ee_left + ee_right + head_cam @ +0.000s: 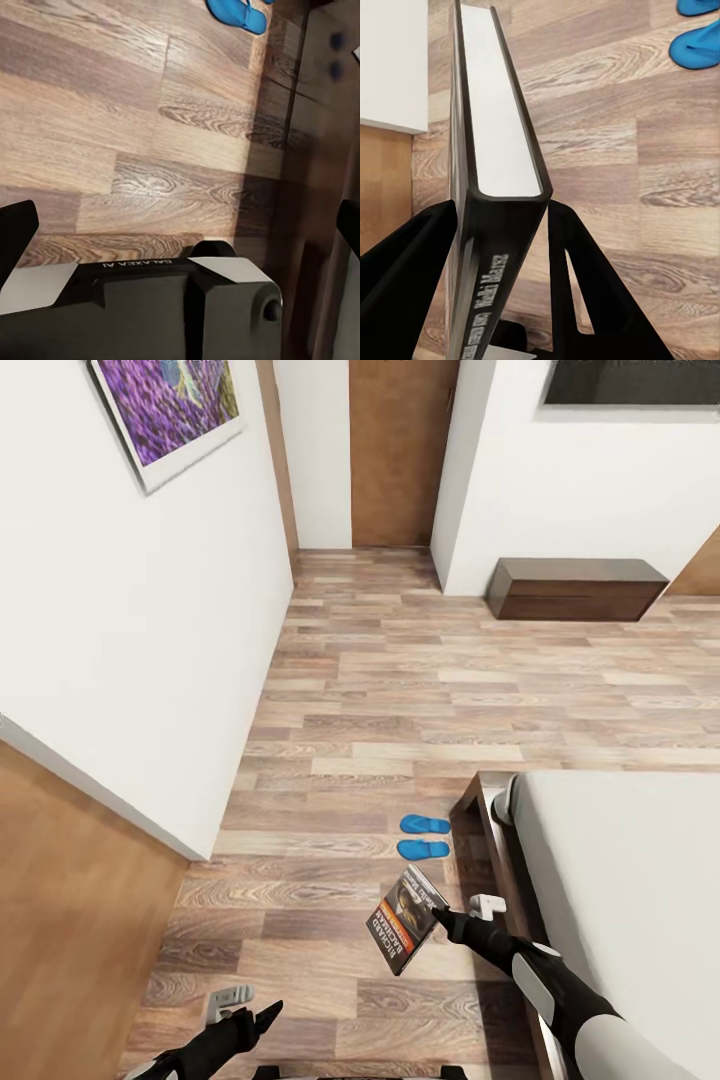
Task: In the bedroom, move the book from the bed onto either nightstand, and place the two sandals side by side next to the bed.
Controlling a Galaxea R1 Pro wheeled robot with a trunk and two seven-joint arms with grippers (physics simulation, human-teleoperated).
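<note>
Dark book (405, 919), cover partly legible, in right hand (443, 916).

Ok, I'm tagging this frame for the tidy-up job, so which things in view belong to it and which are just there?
Part of the job:
- thick dark hardcover book, clamped in the right gripper
- two bright blue flat sandals, side by side on the floor beside the bed
- low bed with pale grey mattress

Just there:
- purple flower picture
- low dark wooden bench
- brown door
</note>
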